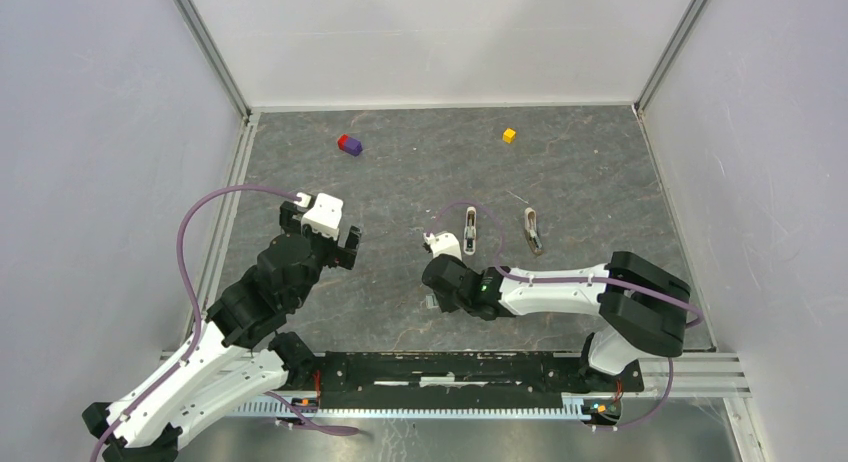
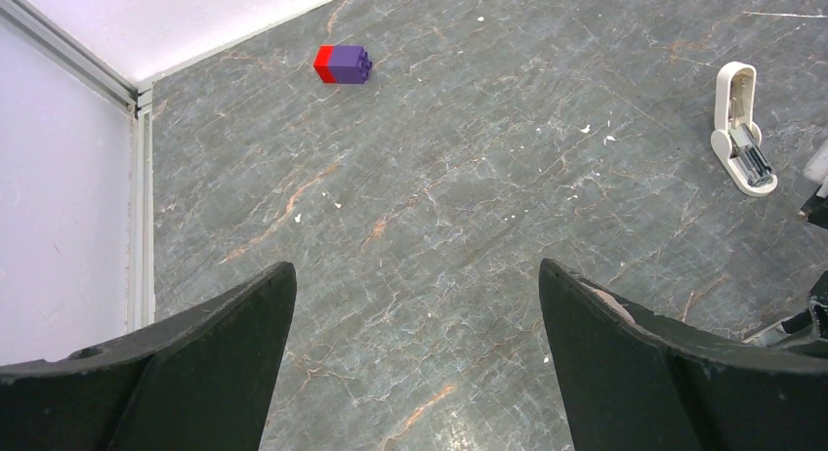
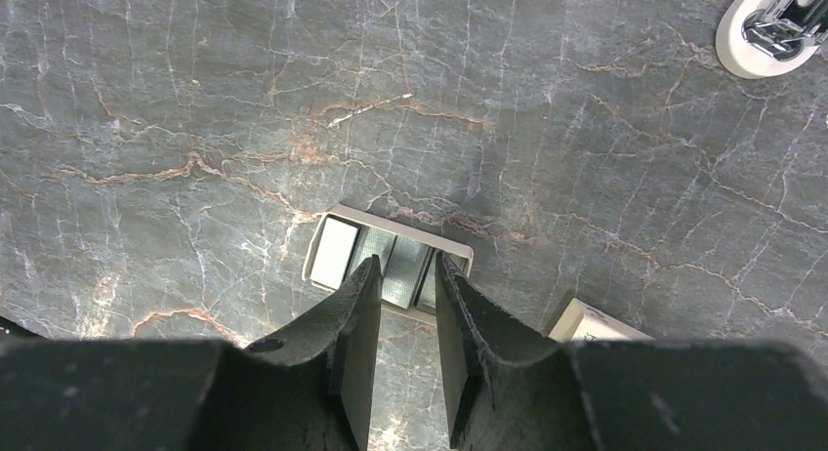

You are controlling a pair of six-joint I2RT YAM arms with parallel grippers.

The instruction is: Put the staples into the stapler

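Note:
The white stapler lies hinged open on the table, grey metal showing inside; it also shows in the left wrist view, and its end at the top right of the right wrist view. Staples lie as shiny strips in a small cream tray. My right gripper points down over that tray. Its jaws stand a narrow gap apart, with one strip showing between the tips. My left gripper hangs wide open over bare table, left of the stapler, with nothing between its fingers.
A red-and-purple cube sits at the back left and a yellow cube at the back right. A darker slim piece lies right of the stapler. A cream box part lies beside the tray. Walls enclose the table on three sides.

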